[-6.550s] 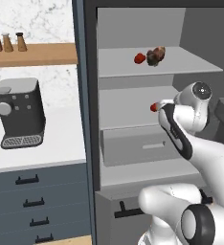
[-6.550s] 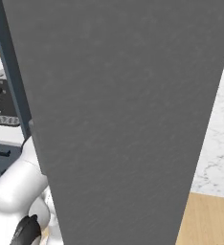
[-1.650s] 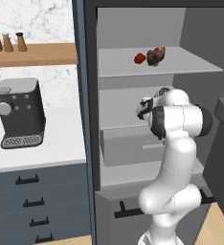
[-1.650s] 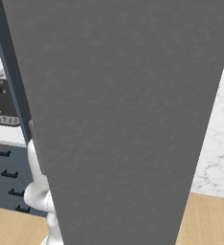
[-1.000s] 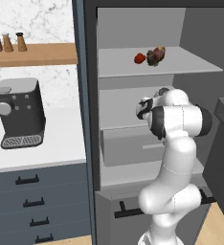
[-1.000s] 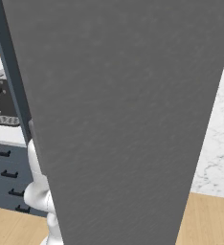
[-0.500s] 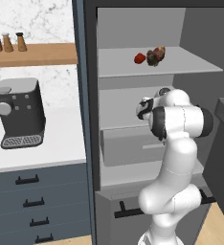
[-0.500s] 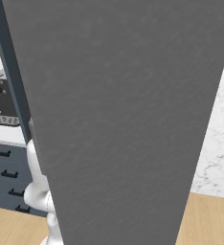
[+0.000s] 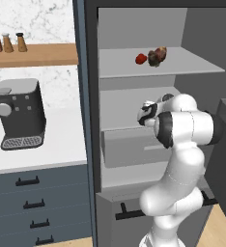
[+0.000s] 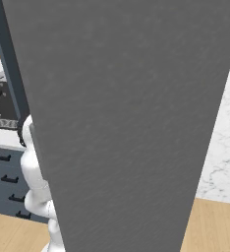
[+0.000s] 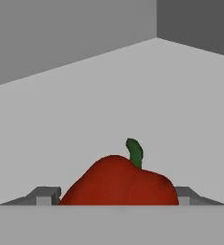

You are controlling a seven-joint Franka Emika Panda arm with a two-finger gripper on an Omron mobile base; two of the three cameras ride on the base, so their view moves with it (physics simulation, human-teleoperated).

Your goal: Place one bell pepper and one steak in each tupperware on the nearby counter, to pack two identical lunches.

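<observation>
- Pincer (image 11: 115,197) is reaching into the open fridge (image 9: 91,96), at the level of the middle shelf (image 11: 133,105). In the left base view the white arm (image 9: 182,144) bends in from below and hides the shelf in front of the hand.
- Bell pepper (image 11: 118,179): red, glossy, with a green stem pointing up. It sits on the middle shelf, directly between the 2 finger tips (image 11: 47,195) and right up against the hand camera.
- 1 tip is at each flank of the pepper. The far flank looks as if it meets its tip, and so does the near one. I cannot tell whether the pincer is clamped on the pepper or just bracketing it.
- The pepper's base is hidden, so I cannot tell whether it is lifted off the shelf.
- 2nd bell pepper (image 9: 141,59): on the top shelf (image 9: 192,62), above the pincer and slightly to its left.
- Steak (image 9: 157,56): brown and mottled, on the top shelf above the pincer, touching or just beside the 2nd bell pepper.
- Counter (image 9: 62,144): white, well to the left of the pincer and outside the fridge. A dark coffee machine (image 9: 21,113) stands on it, with drawers (image 9: 37,202) beneath.
- Right base view: the grey fridge door (image 10: 127,123) stands close across the lens.
</observation>
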